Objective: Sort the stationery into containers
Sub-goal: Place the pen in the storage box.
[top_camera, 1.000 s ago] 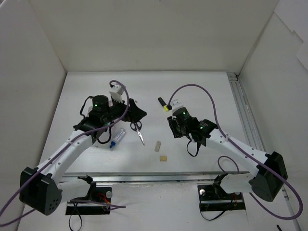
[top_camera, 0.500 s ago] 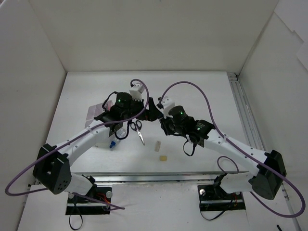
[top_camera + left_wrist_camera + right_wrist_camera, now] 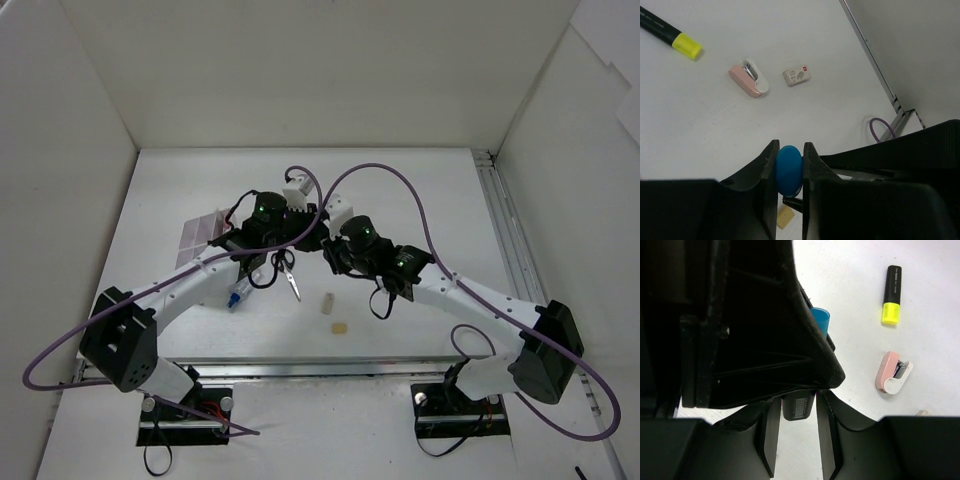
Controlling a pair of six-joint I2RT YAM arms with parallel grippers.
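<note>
A black highlighter with a blue end (image 3: 789, 170) is held between both grippers above the middle of the table. My left gripper (image 3: 789, 161) is shut on its blue end (image 3: 820, 320). My right gripper (image 3: 798, 412) is shut on its black barcoded end (image 3: 798, 406). In the top view the two grippers meet tip to tip (image 3: 322, 238). On the table lie a yellow-ended highlighter (image 3: 891, 296), pink-white correction tape (image 3: 749, 80), a white labelled eraser (image 3: 796, 76), small scissors (image 3: 286, 270), two beige erasers (image 3: 327, 303) (image 3: 340, 328) and a blue-tipped pen (image 3: 238, 294). The container (image 3: 198, 230) stands at the left.
White walls close in the table at the back and sides. A metal rail (image 3: 505, 235) runs along the right edge. Purple cables (image 3: 380, 170) loop over both arms. The left arm lies across the table's left half, partly over the container.
My left arm swung right to meet the right gripper, and its jaws went from wide open to shut on the blue end. The right gripper shifted left a little, still gripping.
</note>
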